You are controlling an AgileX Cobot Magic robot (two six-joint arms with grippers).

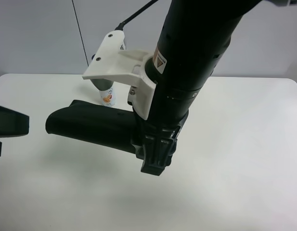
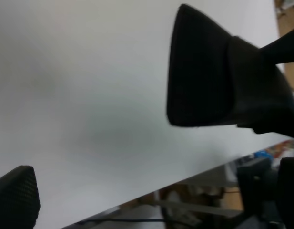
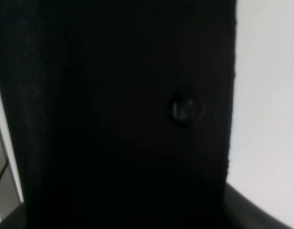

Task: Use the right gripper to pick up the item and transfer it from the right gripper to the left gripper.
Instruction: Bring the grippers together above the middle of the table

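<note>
White worktop (image 1: 235,144), grey wall (image 1: 32,33) behind. The right gripper (image 1: 155,153) clamps one end of the item (image 1: 90,126), raised over the worktop's middle. Its white bracket (image 1: 119,62) half hides a bottle (image 1: 108,95) near the far edge. The left gripper (image 1: 13,138) gapes near the item's rounded end, not touching.

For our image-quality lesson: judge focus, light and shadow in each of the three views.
Exterior high view: mostly sharp, evenly lit, soft shadow on the table under the item. Right wrist view: nearly black and blurred, the item too close to focus. Left wrist view: soft throughout, item's edges fuzzy, faint shadow on table.
</note>
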